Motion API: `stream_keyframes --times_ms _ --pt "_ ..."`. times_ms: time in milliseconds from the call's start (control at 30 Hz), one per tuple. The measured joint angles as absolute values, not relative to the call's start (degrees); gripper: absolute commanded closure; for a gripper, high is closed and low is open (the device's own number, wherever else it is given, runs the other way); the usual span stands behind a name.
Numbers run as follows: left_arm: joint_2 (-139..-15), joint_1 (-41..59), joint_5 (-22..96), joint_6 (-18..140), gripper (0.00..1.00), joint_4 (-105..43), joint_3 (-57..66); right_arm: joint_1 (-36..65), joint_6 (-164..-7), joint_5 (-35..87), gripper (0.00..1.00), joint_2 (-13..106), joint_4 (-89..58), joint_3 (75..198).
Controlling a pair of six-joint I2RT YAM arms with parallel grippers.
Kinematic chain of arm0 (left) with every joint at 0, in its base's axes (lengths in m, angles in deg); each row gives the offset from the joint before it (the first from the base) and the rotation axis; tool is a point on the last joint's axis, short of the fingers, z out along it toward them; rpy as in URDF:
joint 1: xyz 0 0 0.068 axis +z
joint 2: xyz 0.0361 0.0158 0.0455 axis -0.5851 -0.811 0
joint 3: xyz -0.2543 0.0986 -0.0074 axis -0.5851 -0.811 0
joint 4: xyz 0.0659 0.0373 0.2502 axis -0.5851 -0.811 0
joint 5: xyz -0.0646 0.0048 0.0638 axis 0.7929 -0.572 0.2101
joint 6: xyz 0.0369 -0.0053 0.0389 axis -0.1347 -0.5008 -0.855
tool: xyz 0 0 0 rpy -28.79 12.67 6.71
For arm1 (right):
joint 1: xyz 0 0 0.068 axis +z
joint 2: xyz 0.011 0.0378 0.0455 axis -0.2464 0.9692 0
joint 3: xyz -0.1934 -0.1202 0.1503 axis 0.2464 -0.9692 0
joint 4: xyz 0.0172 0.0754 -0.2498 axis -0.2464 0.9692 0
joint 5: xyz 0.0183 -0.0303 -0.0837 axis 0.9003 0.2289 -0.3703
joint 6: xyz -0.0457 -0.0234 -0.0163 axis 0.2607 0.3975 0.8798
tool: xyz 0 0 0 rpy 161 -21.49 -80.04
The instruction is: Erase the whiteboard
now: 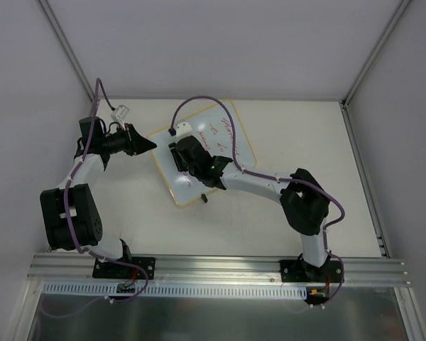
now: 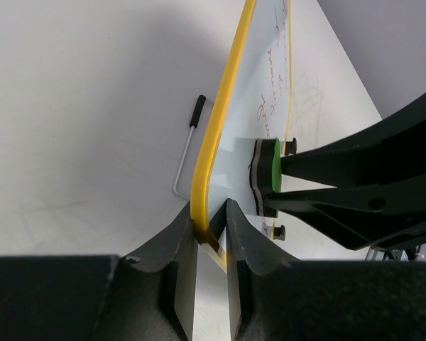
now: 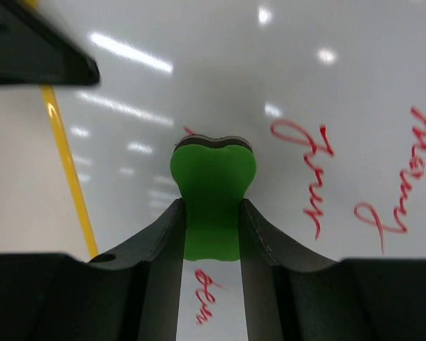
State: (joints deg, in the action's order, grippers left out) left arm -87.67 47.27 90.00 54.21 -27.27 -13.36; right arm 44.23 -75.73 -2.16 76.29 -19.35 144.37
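The whiteboard (image 1: 231, 138) lies tilted on the table, with a yellow frame and red handwriting (image 3: 311, 177) on its glossy face. My left gripper (image 1: 153, 144) is shut on the board's left frame edge (image 2: 211, 226), and the yellow rim (image 2: 227, 92) runs away from the jaws. My right gripper (image 3: 211, 231) is shut on a small green eraser (image 3: 213, 181), which presses flat against the board's surface (image 3: 220, 78). Seen from the left wrist, the eraser (image 2: 272, 174) sits on the board between the right fingers (image 2: 341, 160). From above, the right gripper (image 1: 177, 151) hides the eraser.
A thin wire leg with a black tip (image 2: 187, 153) lies on the table beside the board's edge. A black foot (image 1: 204, 199) sticks out at the board's near edge. Grey walls close in the white table (image 1: 305, 128) at the back and sides. An aluminium rail (image 1: 220, 266) runs along the front.
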Motion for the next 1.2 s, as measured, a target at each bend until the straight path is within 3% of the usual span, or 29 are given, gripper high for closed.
stream_keyframes --times_ms 200,367,800,1200 --pt "-87.67 47.16 89.93 54.21 1.0 -27.27 -13.36 44.23 -74.11 -3.41 1.0 82.89 -19.57 157.68" --pt "-87.61 47.12 89.5 54.21 1.0 -27.18 -13.56 44.23 -73.65 -3.89 1.0 83.87 -19.68 159.19" --pt "-87.52 47.03 89.04 54.25 1.0 -27.13 -13.67 47.77 -78.14 -3.98 1.0 70.93 -29.58 126.88" --pt "-87.52 46.99 89.87 54.25 1.0 -26.39 -13.67 51.03 -79.23 -4.63 1.0 70.8 -27.4 124.2"
